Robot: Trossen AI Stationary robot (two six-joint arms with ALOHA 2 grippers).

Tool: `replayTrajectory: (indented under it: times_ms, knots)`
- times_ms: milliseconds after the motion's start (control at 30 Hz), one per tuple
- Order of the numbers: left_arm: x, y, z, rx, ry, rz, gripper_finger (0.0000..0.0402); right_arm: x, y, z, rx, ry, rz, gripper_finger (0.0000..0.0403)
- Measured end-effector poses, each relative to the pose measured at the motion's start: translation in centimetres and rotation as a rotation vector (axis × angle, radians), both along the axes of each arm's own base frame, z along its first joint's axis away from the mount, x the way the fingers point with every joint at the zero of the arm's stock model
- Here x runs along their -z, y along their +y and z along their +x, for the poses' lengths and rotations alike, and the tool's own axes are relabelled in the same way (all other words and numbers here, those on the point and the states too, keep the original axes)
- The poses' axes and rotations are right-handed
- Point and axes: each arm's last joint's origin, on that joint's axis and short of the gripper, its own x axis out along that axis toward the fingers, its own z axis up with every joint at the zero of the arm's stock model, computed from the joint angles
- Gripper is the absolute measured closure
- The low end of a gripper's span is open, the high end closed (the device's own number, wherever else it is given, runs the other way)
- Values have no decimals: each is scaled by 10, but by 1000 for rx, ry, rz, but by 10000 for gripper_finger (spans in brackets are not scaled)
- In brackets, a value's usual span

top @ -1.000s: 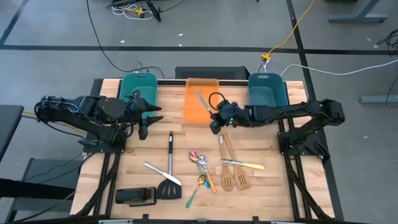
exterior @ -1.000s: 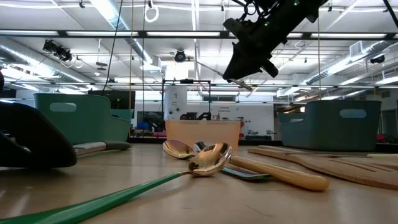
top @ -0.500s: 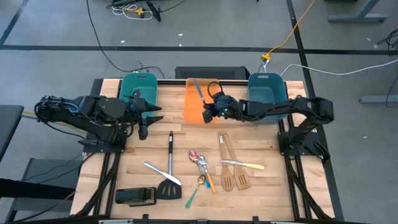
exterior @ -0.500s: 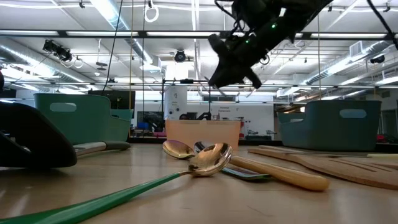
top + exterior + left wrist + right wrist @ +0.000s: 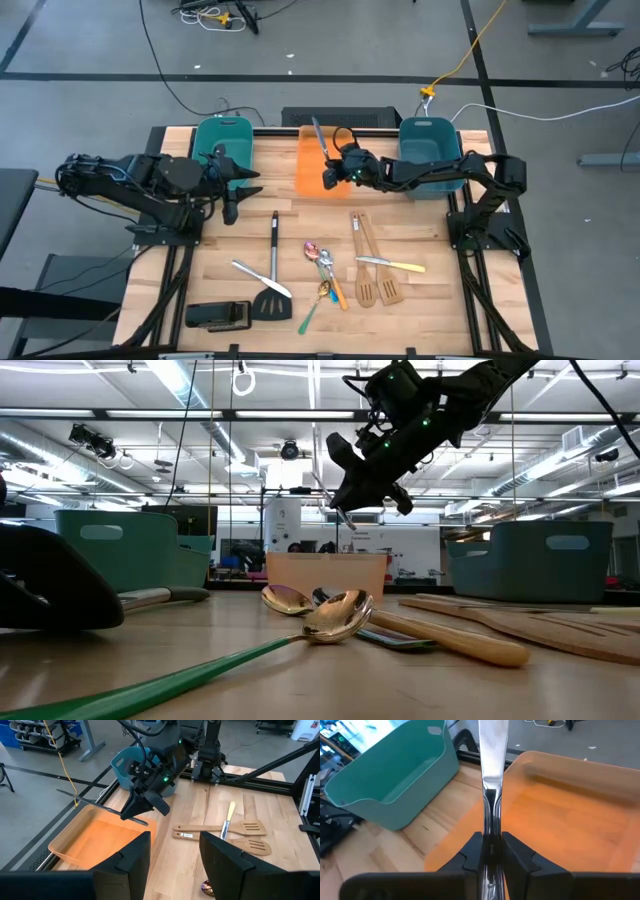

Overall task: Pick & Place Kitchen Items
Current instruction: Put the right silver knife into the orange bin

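My right gripper is shut on a silver utensil above the orange bin. It also shows in the right wrist view and the left wrist view. My left gripper is open and empty at the table's left, near the left teal bin. A black spatula with a steel handle, a silver piece, spoons, two wooden spatulas and a yellow-handled knife lie flat on the table. My right gripper pinches the silver utensil's narrow neck between its two fingers. The fingers lie across it, coming from the table's right side. The long flat part sticks out past the fingertips toward the far edge. The utensil is lifted clear above the orange bin.
A second teal bin stands at the far right, beside the orange bin. A flat black block lies at the near left corner. Bare wood shows between the bins and the utensils.
My right gripper has carried the silver utensil toward the table's left and far edge, from the bin's near right corner to above the orange bin. It has turned, so the utensil now points more toward the far edge. My left arm has kept still.
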Motion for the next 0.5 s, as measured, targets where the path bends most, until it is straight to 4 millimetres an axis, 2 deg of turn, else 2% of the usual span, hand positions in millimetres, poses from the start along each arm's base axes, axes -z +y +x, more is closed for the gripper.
replayTrajectory:
  times_ms: [300,500]
  knots:
    - [0,0,0,0,0,0,225,0,-9,-3,70,1,-16,349]
    - [0,0,0,0,-1,0,225,21,-20,1,108,34,10,349]
